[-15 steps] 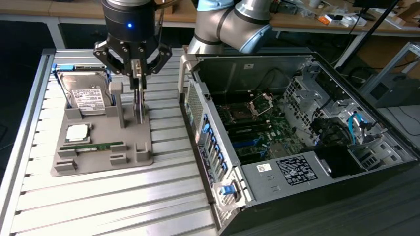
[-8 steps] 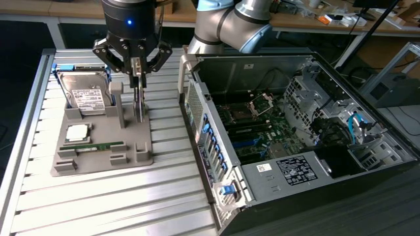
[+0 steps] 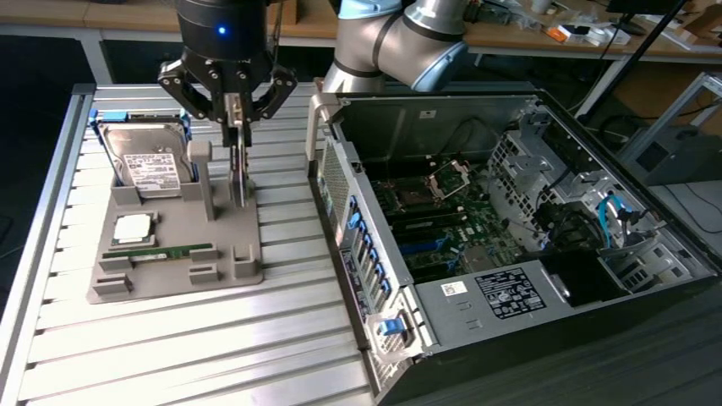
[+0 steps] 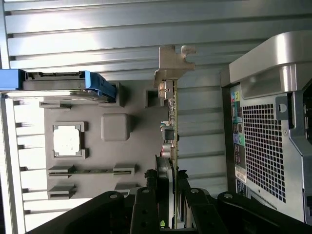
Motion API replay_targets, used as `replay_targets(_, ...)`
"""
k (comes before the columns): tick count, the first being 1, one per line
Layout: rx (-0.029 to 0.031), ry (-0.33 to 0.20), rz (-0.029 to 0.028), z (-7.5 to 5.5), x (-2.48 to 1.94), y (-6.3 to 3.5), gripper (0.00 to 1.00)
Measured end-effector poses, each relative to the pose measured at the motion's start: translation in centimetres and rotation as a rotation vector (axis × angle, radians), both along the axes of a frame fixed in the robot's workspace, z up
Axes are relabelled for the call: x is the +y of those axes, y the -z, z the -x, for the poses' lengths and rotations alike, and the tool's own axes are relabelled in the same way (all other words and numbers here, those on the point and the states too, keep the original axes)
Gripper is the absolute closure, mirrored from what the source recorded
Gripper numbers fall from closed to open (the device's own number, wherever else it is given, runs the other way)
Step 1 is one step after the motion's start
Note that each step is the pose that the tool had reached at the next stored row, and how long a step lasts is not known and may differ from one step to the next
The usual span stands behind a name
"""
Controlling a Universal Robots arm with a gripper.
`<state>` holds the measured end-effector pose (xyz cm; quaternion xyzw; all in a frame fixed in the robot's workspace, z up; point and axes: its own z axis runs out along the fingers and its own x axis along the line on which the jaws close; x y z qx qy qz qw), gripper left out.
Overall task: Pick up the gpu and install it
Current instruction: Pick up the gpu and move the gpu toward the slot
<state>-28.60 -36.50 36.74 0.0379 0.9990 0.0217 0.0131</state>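
Slatted metal table (image 3: 169, 338), hand (image 3: 235, 127) clamped on upright gpu (image 3: 237, 182), at grey holder (image 3: 169, 275) edge

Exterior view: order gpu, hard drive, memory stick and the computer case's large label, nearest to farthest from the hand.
1. gpu, gripped in the hand.
2. hard drive, in the holder, exterior view's left.
3. memory stick, lying at the holder's near end.
4. large label, far on the exterior view's right.
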Motion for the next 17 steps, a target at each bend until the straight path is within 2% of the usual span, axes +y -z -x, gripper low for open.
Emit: replay_targets(17, -0.0001, 0.000, 0.0000, 0.0, 0.00, -1.17, 0.73)
